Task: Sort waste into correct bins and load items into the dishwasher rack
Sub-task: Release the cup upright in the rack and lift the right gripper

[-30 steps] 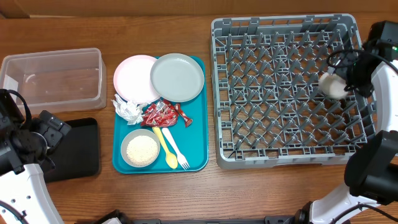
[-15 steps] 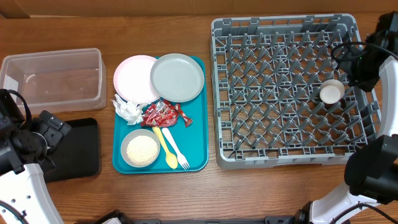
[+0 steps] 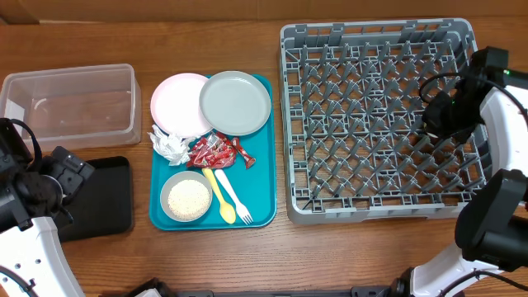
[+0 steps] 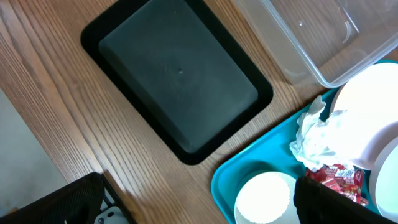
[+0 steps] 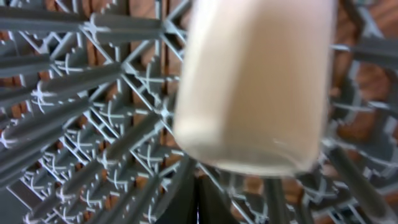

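Note:
The white cup (image 5: 255,87) rests on the pegs of the grey dishwasher rack (image 3: 371,124), just beyond my right gripper (image 5: 199,202), which is shut on nothing. From overhead that gripper (image 3: 436,115) covers the cup. My left gripper (image 4: 199,211) is open above the table's left side, next to the black tray (image 4: 177,78) and the clear tub (image 4: 305,37). On the teal tray (image 3: 264,165) lie a white plate (image 3: 175,103), a grey-green plate (image 3: 235,101), a crumpled napkin (image 3: 169,146), red wrappers (image 3: 216,151), a bowl of rice grains (image 3: 186,196), a yellow spoon (image 3: 221,198) and a white fork (image 3: 235,198).
The clear tub (image 3: 70,103) stands at the back left with the black tray (image 3: 107,198) in front of it. Bare wood runs between the teal tray and the rack. The rack's raised walls ring my right gripper.
My right gripper let go of the cup in the rack and pulled away. It has come back over the cup and shut with nothing in it. The left arm has not moved.

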Robot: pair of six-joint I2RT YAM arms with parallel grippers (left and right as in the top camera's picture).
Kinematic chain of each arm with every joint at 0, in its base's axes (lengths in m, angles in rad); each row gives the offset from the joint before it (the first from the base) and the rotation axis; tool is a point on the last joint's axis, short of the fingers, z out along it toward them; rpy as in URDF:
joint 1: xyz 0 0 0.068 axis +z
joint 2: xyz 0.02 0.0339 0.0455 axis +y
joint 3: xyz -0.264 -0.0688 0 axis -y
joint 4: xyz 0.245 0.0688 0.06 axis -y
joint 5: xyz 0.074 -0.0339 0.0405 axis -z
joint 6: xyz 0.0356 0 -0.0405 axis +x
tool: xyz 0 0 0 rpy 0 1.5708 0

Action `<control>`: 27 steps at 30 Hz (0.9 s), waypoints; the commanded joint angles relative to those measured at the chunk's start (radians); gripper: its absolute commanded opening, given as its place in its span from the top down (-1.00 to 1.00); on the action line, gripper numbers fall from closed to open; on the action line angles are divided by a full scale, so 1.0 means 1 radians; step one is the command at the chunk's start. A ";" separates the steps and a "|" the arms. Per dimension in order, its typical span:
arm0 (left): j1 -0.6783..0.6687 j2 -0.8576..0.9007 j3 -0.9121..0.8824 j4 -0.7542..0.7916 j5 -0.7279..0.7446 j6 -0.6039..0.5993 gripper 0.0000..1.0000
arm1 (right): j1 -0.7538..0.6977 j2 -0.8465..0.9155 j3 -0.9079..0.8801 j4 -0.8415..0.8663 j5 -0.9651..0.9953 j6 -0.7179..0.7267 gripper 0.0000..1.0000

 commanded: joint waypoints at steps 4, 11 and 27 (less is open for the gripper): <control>0.005 0.002 0.016 0.000 0.005 -0.020 -0.99 | 0.027 -0.015 -0.079 0.102 0.098 0.014 0.92; 0.004 0.002 0.016 0.000 0.006 -0.020 -1.00 | 0.028 -0.018 -0.008 0.121 0.182 0.013 0.92; 0.005 0.002 0.016 0.000 0.005 -0.020 -1.00 | 0.131 -0.105 0.434 -0.177 0.006 -0.024 -0.01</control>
